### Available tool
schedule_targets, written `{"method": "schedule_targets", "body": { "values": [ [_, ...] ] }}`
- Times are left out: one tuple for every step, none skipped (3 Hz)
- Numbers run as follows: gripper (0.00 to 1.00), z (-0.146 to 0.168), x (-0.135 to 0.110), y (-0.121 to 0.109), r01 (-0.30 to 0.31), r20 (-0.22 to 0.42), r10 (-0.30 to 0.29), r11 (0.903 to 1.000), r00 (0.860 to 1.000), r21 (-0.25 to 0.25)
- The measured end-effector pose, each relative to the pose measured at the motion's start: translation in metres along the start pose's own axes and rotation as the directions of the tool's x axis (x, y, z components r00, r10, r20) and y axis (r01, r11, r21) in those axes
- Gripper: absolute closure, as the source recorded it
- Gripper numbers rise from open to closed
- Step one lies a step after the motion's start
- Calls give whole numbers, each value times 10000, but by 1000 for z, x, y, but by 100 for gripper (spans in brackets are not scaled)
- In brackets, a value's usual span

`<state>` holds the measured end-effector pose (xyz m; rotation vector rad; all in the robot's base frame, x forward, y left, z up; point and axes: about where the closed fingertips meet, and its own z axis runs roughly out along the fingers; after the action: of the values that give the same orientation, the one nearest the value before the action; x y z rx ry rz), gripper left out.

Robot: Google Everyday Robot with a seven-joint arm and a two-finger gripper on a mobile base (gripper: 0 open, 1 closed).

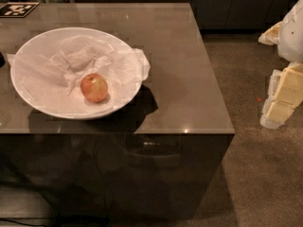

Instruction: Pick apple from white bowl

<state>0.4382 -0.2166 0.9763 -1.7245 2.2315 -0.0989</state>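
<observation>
A small red-orange apple (94,88) with a yellowish patch lies in the front middle of the white bowl (28,98). The bowl is large, shallow and lined with crumpled white paper that spills over its right rim. It stands on the left part of a dark glossy table. My gripper (283,94) shows as white and cream parts at the right edge of the view. It hangs over the floor, well to the right of the table and far from the bowl, and holds nothing that I can see.
The dark table (189,93) has its right edge right of the middle of the view, with brown carpet (251,164) beyond it. A black-and-white marker tag (18,9) lies at the table's far left corner. Dark cabinets (227,4) run along the back.
</observation>
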Motion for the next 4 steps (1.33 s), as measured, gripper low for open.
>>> {"method": "schedule_targets", "body": {
  "values": [
    [0, 0, 0, 0, 0, 0, 0, 10000, 10000, 0],
    [0, -6, -21, 2, 391, -204, -389, 9992, 9990, 122],
    [0, -15, -53, 9, 1027, -406, -1017, 9945, 9940, 222],
    [0, -32, -95, 29, 1568, -371, -1563, 9876, 9870, 89]
  ]
}}
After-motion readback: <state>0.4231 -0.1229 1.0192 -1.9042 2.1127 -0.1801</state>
